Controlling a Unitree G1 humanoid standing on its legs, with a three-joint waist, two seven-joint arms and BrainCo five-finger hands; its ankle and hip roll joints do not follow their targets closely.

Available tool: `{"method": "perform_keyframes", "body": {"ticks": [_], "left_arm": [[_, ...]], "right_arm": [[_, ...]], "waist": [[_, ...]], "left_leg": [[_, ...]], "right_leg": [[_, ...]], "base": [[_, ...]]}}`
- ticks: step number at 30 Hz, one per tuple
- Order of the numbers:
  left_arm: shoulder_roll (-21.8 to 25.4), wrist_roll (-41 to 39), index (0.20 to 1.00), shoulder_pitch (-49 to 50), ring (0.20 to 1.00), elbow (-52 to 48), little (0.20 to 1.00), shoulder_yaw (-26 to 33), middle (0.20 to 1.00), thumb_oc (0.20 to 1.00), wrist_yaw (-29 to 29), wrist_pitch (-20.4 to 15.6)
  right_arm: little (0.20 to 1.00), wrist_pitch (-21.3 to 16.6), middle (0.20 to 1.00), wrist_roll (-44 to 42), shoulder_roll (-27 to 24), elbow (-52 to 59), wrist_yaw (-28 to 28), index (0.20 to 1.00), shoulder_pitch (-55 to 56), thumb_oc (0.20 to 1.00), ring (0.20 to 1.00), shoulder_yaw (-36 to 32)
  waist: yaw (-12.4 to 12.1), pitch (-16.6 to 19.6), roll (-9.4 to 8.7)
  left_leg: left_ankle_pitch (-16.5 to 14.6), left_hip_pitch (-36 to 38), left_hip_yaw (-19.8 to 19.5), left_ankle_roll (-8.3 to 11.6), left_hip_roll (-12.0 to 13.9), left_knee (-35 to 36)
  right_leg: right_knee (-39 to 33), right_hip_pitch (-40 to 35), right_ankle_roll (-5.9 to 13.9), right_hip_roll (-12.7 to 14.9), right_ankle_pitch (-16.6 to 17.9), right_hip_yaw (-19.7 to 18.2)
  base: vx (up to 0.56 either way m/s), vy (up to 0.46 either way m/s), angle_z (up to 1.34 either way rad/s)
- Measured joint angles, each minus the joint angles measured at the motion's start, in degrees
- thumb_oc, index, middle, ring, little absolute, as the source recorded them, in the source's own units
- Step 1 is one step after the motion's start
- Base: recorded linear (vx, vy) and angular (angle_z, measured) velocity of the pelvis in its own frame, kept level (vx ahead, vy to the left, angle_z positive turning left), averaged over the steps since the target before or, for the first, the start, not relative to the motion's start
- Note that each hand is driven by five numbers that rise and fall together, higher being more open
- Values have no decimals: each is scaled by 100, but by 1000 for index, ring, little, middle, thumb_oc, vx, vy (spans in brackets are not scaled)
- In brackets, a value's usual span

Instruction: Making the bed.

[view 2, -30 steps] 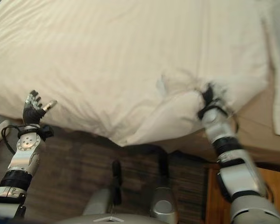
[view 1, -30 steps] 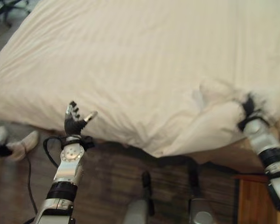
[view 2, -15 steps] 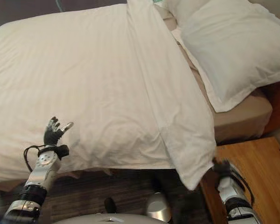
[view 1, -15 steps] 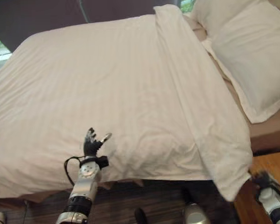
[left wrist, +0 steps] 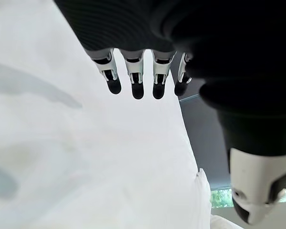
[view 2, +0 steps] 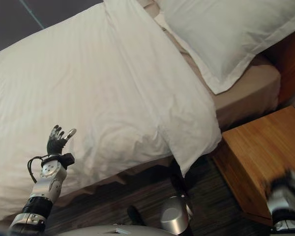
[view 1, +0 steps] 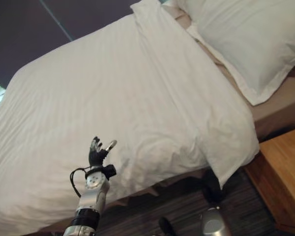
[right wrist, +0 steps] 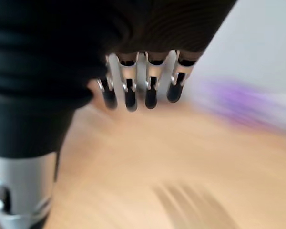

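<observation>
My left hand (view 1: 97,153) is raised over the near edge of the duvet (view 1: 113,103), fingers relaxed, empty; right hand (right wrist: 133,90) is blurred, seemingly loose over the wooden nightstand (view 2: 258,152); pillow (view 1: 241,34) lies at the bed's far end.

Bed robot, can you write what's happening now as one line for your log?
white striped duvet: spread over bed, corner hanging off near edge | white pillow: at head | left hand: open, raised, empty | right hand: open, empty, over wooden nightstand

Hovering L hand (view 2: 57,143), fingers spread, over white duvet (view 2: 88,88) edge; pillow (view 2: 226,34) lying at head, wooden nightstand (view 2: 258,152) sitting beside bed.
</observation>
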State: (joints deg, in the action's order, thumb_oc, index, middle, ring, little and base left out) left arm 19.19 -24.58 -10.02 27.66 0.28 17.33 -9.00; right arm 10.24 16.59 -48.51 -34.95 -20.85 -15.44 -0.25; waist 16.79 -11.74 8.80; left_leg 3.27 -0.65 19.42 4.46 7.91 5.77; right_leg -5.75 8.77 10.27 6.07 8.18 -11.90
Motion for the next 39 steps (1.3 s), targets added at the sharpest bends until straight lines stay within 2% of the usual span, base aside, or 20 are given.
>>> {"method": "perform_keyframes", "body": {"ticks": [2, 3, 5, 6, 7, 8, 10, 14, 16, 19, 21, 26, 28, 29, 32, 33, 35, 36, 37, 39], "left_arm": [[-9, 10, 1000, -209, 1000, -105, 1000, -108, 1000, 1000, -2, 0], [18, 14, 1000, -249, 1000, -276, 1000, -98, 1000, 1000, 8, 0], [44, 17, 1000, -305, 1000, -333, 1000, -108, 1000, 1000, 14, 6], [49, 16, 1000, -294, 1000, -340, 1000, -89, 1000, 1000, 24, 7], [52, 15, 1000, -213, 1000, -353, 1000, -9, 1000, 1000, 50, 7], [54, 13, 1000, -215, 1000, -350, 1000, 2, 1000, 1000, 66, 23], [58, 10, 1000, -202, 1000, -370, 1000, 20, 1000, 1000, 122, 20], [56, -38, 1000, -427, 1000, -275, 1000, -95, 1000, 1000, 305, -55], [72, -191, 1000, -1093, 1000, 256, 1000, -328, 1000, 1000, 318, -142], [176, -228, 1000, -1492, 1000, 767, 1000, -457, 1000, 1000, 374, -240], [191, -253, 1000, -1323, 1000, 639, 1000, -359, 1000, 1000, 338, -305], [206, -448, 1000, -494, 1000, 339, 1000, -155, 1000, 1000, -46, -329], [211, -447, 1000, -313, 1000, 359, 1000, -153, 1000, 1000, -188, -284], [235, -444, 1000, -248, 1000, 344, 1000, -161, 1000, 1000, -264, -229], [295, -441, 1000, -262, 1000, 340, 1000, -195, 1000, 1000, -360, -195], [277, -426, 1000, -255, 1000, 320, 1000, -252, 1000, 1000, -421, -159], [277, -415, 1000, -188, 1000, 310, 1000, -225, 1000, 1000, -429, -77], [282, -380, 1000, -166, 1000, 300, 1000, -194, 1000, 1000, -424, -20], [279, -367, 1000, -181, 1000, 289, 1000, -201, 1000, 1000, -426, -18], [224, -199, 1000, -198, 1000, 222, 1000, -211, 1000, 1000, -441, 26]], "right_arm": [[200, -429, 200, -580, 257, 471, -168, 200, -488, 200, 200, -22], [200, -528, 200, -1211, 527, 812, -173, 200, -703, 200, 200, -51], [200, -767, 200, -1714, 901, 1136, -171, 200, -737, 200, 200, -103], [200, -940, 200, -2140, 1196, 1288, -148, 200, -744, 200, 200, -135], [200, -1153, 200, -2751, 1694, 1410, -140, 200, -736, 200, 200, -280], [200, -1263, 200, -3018, 1865, 1418, -130, 200, -700, 200, 200, -265], [200, -1450, 200, -3729, 2215, 1340, -99, 200, -669, 200, 200, -135], [200, -1871, 200, -4737, 2712, 752, 31, 200, -1006, 200, 200, 186], [200, -2082, 200, -5341, 2856, -64, 99, 200, -1610, 200, 200, 99], [200, -2363, 200, -5921, 2927, -1133, 200, 200, -2035, 200, 200, -49], [200, -2588, 200, -6047, 2908, -1124, 400, 200, -1935, 200, 200, -399], [200, -2630, 200, -6166, 2855, -1032, 830, 200, -1386, 200, 200, -953], [200, -2607, 200, -6157, 2822, -1127, 992, 200, -1125, 200, 200, -1117], [200, -2458, 200, -6150, 2836, -1256, 1037, 200, -931, 200, 200, -1331], [200, -2079, 200, -6137, 2830, -1828, 938, 200, -613, 200, 200, -1654], [200, -1797, 200, -6097, 2816, -2323, 877, 200, -121, 200, 200, -2000], [200, -1515, 200, -5912, 2803, -2768, 811, 200, 451, 200, 200, -2023], [630, -1317, 630, -5796, 2830, -3038, 754, 630, 930, 630, 630, -1958], [1000, -1217, 1000, -5677, 2831, -3161, 731, 1000, 1165, 1000, 1000, -1892], [1000, -1032, 1000, -5174, 2815, -3068, 721, 1000, 1691, 1000, 1000, -1314]], "waist": [[-119, -35, -177], [-302, -54, -218], [-318, -56, -303], [-454, -56, -296], [-478, -50, -286], [-464, -50, -286], [-598, -63, -243], [-775, -112, -147], [-781, -263, -31], [-809, -425, 144], [-715, -521, 246], [-537, -551, 176], [-541, -538, 53], [-526, -509, -107], [-424, -399, -381], [-375, -350, -512], [-354, -319, -608], [-262, -289, -666], [-224, -289, -709], [-102, -239, -821]], "left_leg": [[2, -11, -132, 0, 79, -3], [2, -23, -169, 0, 183, -1], [8, -42, -282, -9, 182, -2], [8, -16, -308, -9, 218, -1], [11, -19, -377, -12, 250, -2], [17, 0, -420, -19, 245, -3], [126, -28, -474, -146, 215, -3], [266, -248, -618, -83, 80, -35], [299, -472, -762, -84, -31, -16], [293, -522, -757, -81, -149, -3], [276, -535, -763, -78, -230, -2], [213, -349, -781, -83, -292, -3], [149, -230, -787, -47, -291, -3], [112, -144, -771, -36, -296, -3], [61, -111, -729, -18, -293, -3], [43, -58, -696, -25, -312, -19], [-4, 65, -565, -51, -312, -3], [-32, 134, -488, -56, -309, -2], [-59, 188, -433, -56, -297, -1], [-131, 271, -404, -39, -275, 0]], "right_leg": [[2, 8, -81, -105, 60, 64], [2, -1, -127, -184, 94, 119], [2, -26, -203, -218, 151, 217], [2, -90, -263, -237, 150, 301], [0, -141, -290, -262, 134, 354], [0, -166, -317, -266, 116, 383], [-2, -190, -340, -244, 90, 498], [-1, -66, -268, -91, 69, 633], [-1, 71, -194, 36, 113, 687], [-28, 115, -114, 176, 76, 681], [-22, 114, -70, 249, 46, 711], [-22, -120, -16, 314, -28, 820], [-13, -245, -22, 322, -82, 826], [-2, -326, -33, 328, -133, 822], [-1, -350, -13, 339, -153, 797], [2, -367, -38, 335, -134, 758], [1, -419, -31, 331, -139, 653], [3, -447, -30, 331, -139, 586], [3, -474, -30, 327, -138, 536], [2, -544, -29, 310, -137, 482]], "base": [[5, -74, 11], [8, -63, 7], [19, -70, 21], [21, -58, 24], [-4, -61, 21], [-22, -39, 29], [-61, -57, 23], [-87, -32, 21], [-52, 21, 31], [-29, 64, 13], [29, 79, 6], [77, 107, 10], [64, 70, 5], [61, 68, -5], [53, 85, -7], [63, 97, -7], [24, 49, -32], [-4, 43, -42], [-7, 26, -39], [3, 24, -22]]}}
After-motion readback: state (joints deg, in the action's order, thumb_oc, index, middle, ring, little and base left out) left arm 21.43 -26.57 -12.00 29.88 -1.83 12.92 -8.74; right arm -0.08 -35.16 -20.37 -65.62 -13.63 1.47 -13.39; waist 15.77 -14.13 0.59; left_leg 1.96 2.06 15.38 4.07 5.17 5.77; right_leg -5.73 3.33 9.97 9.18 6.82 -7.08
